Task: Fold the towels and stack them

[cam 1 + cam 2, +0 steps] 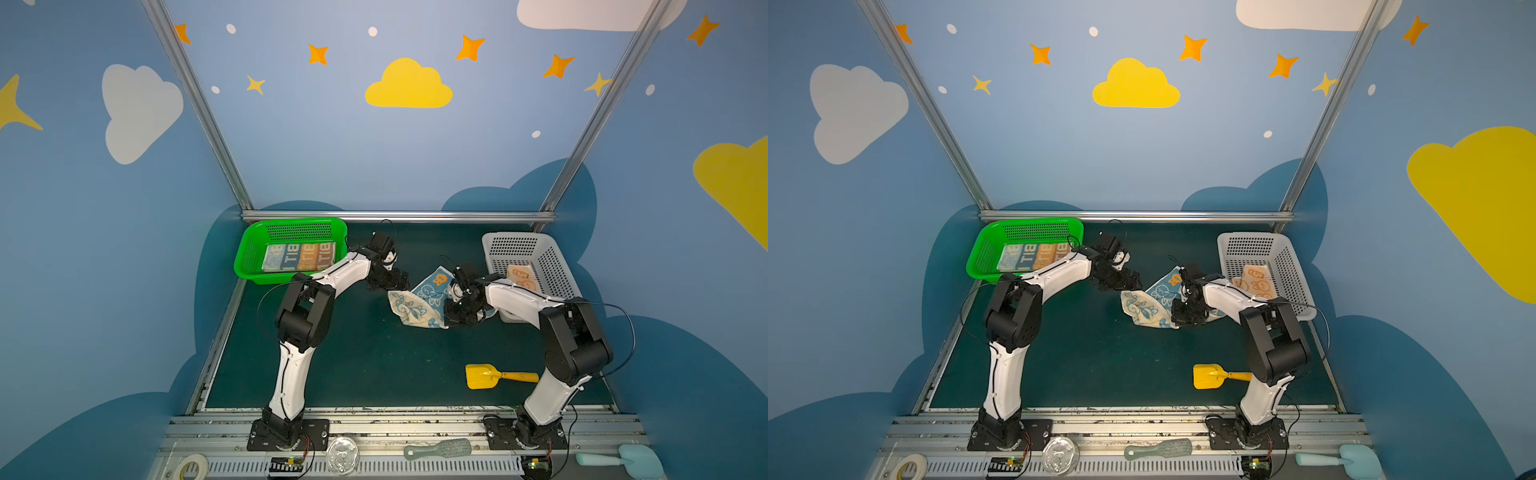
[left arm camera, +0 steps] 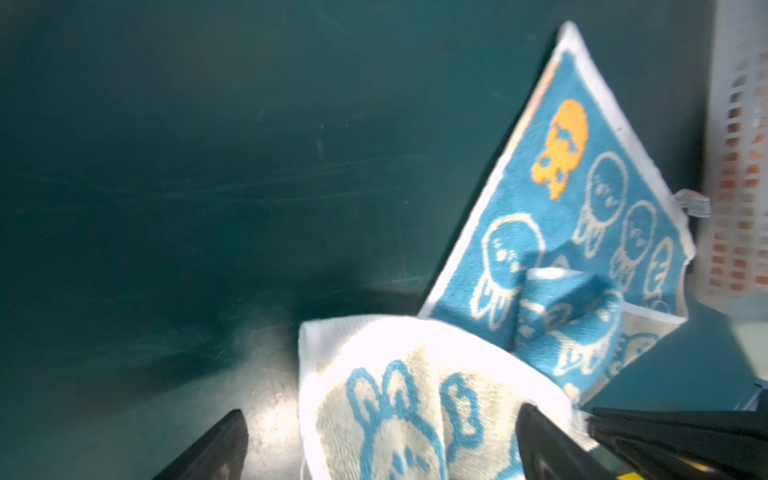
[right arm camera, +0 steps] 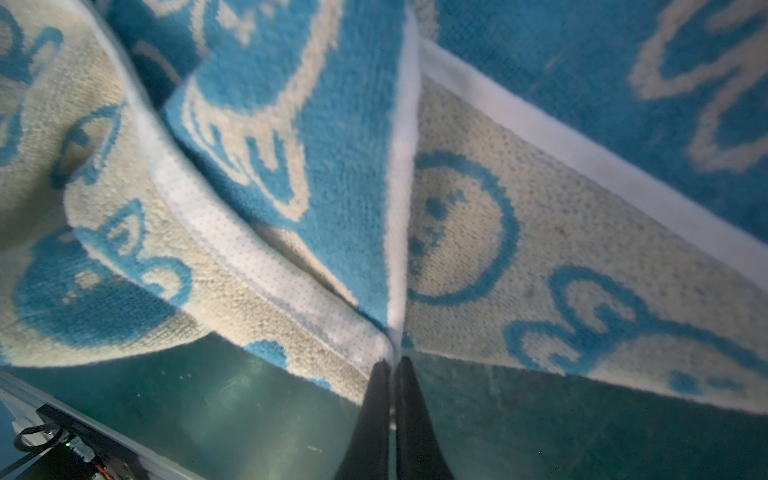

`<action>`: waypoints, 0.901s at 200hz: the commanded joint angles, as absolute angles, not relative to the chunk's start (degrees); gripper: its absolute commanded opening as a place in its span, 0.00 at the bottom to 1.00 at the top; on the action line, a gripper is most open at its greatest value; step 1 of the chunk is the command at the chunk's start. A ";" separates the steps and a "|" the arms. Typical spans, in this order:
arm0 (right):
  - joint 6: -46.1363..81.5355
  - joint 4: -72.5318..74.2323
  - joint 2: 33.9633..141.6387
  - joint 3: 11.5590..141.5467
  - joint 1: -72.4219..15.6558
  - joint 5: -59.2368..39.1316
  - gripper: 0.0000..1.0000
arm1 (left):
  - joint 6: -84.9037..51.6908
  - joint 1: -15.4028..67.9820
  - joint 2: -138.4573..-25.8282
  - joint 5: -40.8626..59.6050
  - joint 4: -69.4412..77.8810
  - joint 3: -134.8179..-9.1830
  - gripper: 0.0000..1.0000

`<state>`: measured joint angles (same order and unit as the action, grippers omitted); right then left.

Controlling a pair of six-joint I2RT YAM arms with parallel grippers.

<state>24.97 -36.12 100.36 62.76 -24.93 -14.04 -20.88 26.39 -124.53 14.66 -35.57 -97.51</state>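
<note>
A blue and cream towel [image 1: 419,303] printed with rabbits lies crumpled in the middle of the dark green mat, also in a top view [image 1: 1152,305]. My right gripper [image 3: 394,360] is shut on this towel's white hem [image 3: 401,208], at the cloth's right side in both top views. My left gripper [image 2: 381,409] stands open at the towel's left edge, with a cream corner [image 2: 374,395] between its wide-apart fingers. Folded towels [image 1: 299,257] with lettering lie in the green basket. An orange towel [image 1: 519,276] sits in the white basket.
The green basket [image 1: 249,253] stands at the back left, the white basket [image 1: 557,266] at the back right. A yellow toy shovel [image 1: 498,376] lies on the mat by the right arm. On the front rail are a tape roll [image 1: 191,465], a clear lid [image 1: 341,454] and a green brush [image 1: 440,449].
</note>
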 commanded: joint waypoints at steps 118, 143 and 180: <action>24.31 -34.71 100.85 62.35 -24.52 -14.89 0.00 | -18.97 24.17 -131.38 21.38 -35.91 -100.90 0.66; 24.28 -34.71 101.16 62.48 -24.43 -14.94 0.00 | -18.81 24.17 -131.75 21.97 -36.08 -101.07 0.50; 24.17 -34.65 101.47 62.77 -24.33 -15.20 0.00 | -18.54 24.17 -131.57 22.50 -35.52 -100.73 0.32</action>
<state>24.95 -34.72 100.47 62.65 -24.56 -14.61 -19.29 24.12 -130.45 21.04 -35.55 -101.10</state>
